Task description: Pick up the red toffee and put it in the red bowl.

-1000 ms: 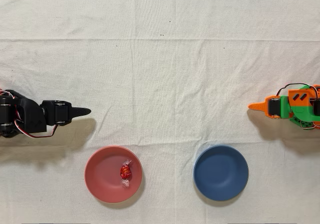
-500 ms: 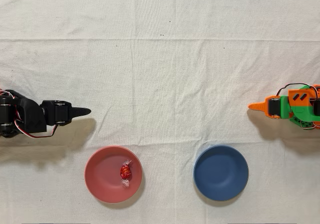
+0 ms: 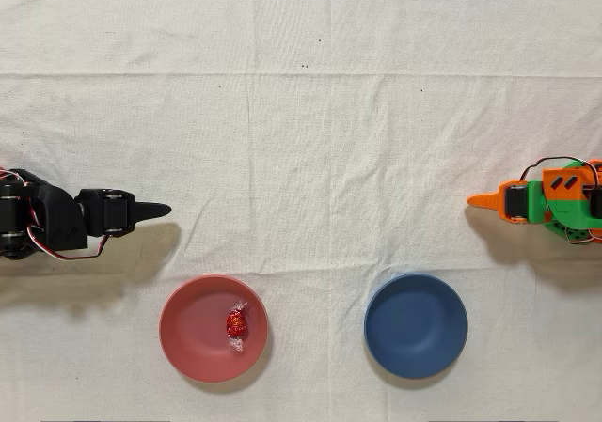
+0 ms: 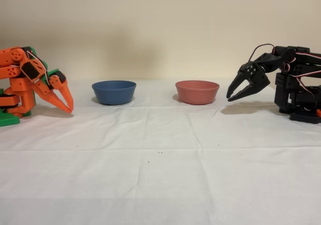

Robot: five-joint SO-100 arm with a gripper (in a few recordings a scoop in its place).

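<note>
The red toffee (image 3: pixel 236 324) lies inside the red bowl (image 3: pixel 188 328), right of the bowl's centre in the overhead view, with its whitish wrapper ends showing. From the side, the red bowl (image 4: pixel 197 92) hides the toffee behind its wall. My black gripper (image 3: pixel 162 211) hovers up and to the left of the bowl in the overhead view, apart from it. Seen from the side, the gripper (image 4: pixel 229 98) points down just right of the bowl, fingertips together and holding nothing.
A blue bowl (image 3: pixel 416 325) of the same size sits to the right of the red one in the overhead view and to its left in the fixed view (image 4: pixel 114 92). The orange arm (image 3: pixel 541 201) stands idle at the far edge. A creased white cloth covers the table.
</note>
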